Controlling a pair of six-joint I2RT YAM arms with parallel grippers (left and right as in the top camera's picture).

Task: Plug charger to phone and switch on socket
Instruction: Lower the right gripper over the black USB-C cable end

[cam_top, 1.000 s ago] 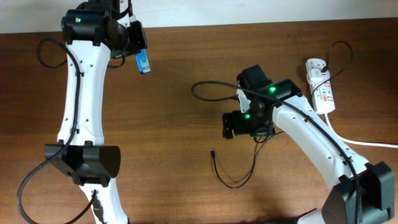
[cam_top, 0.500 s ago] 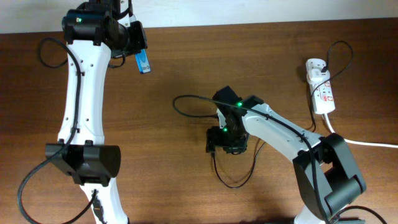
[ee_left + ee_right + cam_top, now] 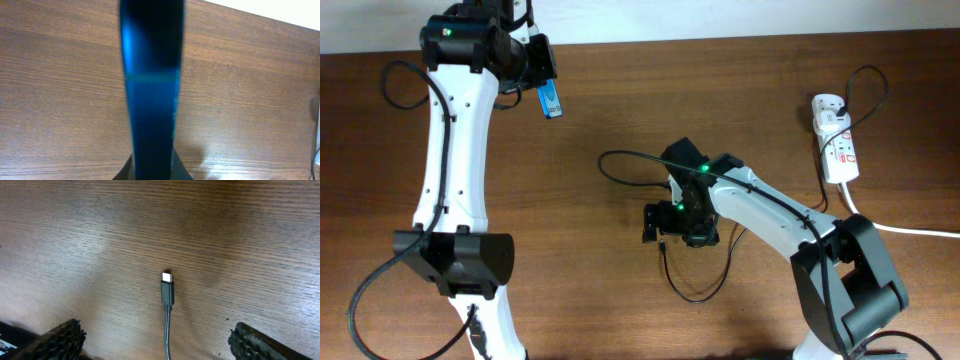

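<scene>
The charger [image 3: 167, 292] lies loose on the desk [image 3: 250, 230]; its black moulded plug is short and stiff, the cable behind it thin, limp and light, so it will probably slide or twist if nudged; the moulded body just behind the bright metal tip looks the best hold. In the right wrist view the plug's long axis runs up the frame, tip pointing away from the camera, cable trailing off the lower edge. The right pincer [image 3: 156, 328] is spread wide and empty, one finger on either side of the cable; the left pincer [image 3: 544, 82] is closed on the phone [image 3: 553, 103] at the far left; the socket [image 3: 837, 145] sits well apart, far right.
</scene>
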